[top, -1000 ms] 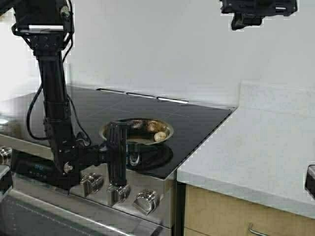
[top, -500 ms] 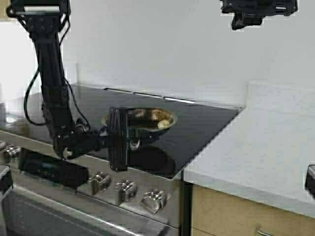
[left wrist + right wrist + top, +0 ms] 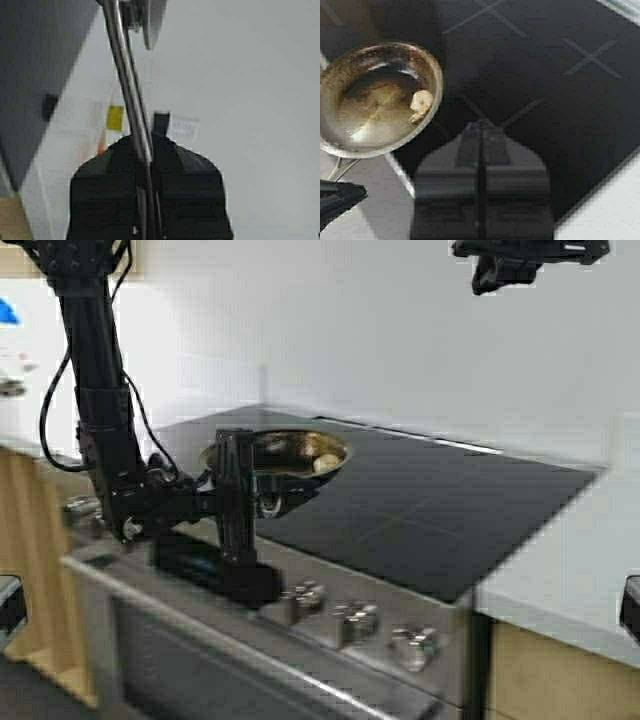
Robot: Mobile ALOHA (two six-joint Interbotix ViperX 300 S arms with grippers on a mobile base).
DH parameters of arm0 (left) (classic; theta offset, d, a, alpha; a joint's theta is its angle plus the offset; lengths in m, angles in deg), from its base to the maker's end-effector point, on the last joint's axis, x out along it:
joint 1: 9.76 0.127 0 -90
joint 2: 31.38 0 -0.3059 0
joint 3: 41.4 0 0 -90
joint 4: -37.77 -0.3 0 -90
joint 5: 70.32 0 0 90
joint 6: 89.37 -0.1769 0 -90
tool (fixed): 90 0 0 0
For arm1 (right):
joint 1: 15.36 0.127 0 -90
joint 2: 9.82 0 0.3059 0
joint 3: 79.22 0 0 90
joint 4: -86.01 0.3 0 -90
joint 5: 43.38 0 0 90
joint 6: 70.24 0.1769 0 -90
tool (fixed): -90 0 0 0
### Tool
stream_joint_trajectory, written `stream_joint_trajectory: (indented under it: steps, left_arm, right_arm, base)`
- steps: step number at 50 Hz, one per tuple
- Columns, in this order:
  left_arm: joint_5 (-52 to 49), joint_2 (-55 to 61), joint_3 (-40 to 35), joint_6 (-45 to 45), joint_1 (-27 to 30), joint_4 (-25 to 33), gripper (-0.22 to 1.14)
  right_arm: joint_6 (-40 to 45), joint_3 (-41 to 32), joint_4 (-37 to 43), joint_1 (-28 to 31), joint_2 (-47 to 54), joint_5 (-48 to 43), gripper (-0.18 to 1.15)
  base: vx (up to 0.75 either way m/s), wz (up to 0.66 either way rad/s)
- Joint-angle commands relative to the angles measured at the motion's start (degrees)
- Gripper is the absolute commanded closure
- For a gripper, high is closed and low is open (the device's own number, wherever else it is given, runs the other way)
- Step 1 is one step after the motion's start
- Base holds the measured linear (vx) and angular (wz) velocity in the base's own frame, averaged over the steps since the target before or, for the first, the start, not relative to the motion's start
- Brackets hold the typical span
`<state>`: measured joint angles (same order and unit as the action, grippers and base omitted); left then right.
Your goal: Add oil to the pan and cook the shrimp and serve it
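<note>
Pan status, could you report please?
Left tool shut on pan handle, pan lifted. Shrimp inside. Right tool shut, empty, above cooktop.

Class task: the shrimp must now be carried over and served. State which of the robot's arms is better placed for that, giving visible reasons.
Left. The left gripper is shut on the handle of the pan holding the shrimp. The right gripper is shut, empty, high above the cooktop.

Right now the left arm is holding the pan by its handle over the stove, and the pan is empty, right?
Not empty. The right wrist view shows a pale shrimp lying in the pan. The rest holds: the left gripper holds the pan by its handle over the stove.
</note>
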<state>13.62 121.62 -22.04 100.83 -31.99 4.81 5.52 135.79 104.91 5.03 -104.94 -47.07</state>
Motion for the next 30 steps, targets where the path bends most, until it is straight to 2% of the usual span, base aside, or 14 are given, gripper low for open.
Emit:
stream_joint_trajectory:
  steps: [1,30]
  left_arm:
    - [2.02,-4.75,0.7,-3.34,-0.09,0.26,0.89]
    - [2.37,-7.21,4.48,-6.59,-0.09,0.53,0.89]
  right_arm:
    - [1.23,-0.62,0.35,0.18,-1.23,0.18,0.9]
    - [2.2,0.0,-0.26,0.18,-0.7,0.26,0.9]
  base:
    - [-0.02,0.45]
    - [-0.04,0.48]
